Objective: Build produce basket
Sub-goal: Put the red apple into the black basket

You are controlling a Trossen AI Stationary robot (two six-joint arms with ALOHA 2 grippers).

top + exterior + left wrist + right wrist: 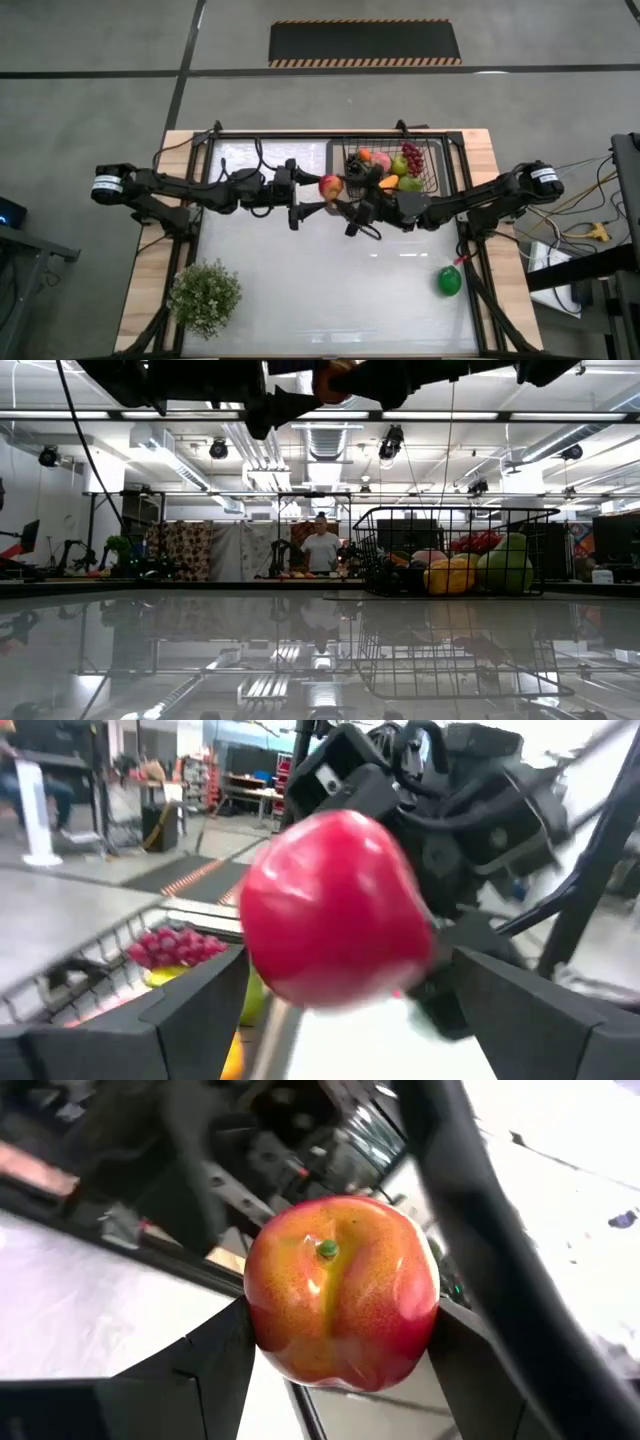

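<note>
at the nearest plane, my right gripper (340,1355) has its two dark fingers pressed against either flank of the red apple (342,1292), stem dimple facing the lens, so i read it as pinching the fruit. my left gripper (335,1010) sits facing it with jaws spread wide; its fingers flank the same apple without visibly touching it. seen from above, the two grippers meet nose to nose over the middle of the table (330,290), the apple between them and raised well off the surface, just beside the basket's near left corner. the basket (435,160) stands at the table's far right, already holding a pear, grapes, a mango and other produce. a green fruit (449,281) lies alone near the front right, well apart, and a potted plant (205,295) stands at the front left. farther off, a person stands in the room beyond the table. my judgement of the risk: this looks like a hand-over in mid-air, so if the right grip is shallow on the smooth round skin, the apple could slip and roll; the spread left fingers could also clip it, or the arms could catch the basket's wire rim on the way over.
</note>
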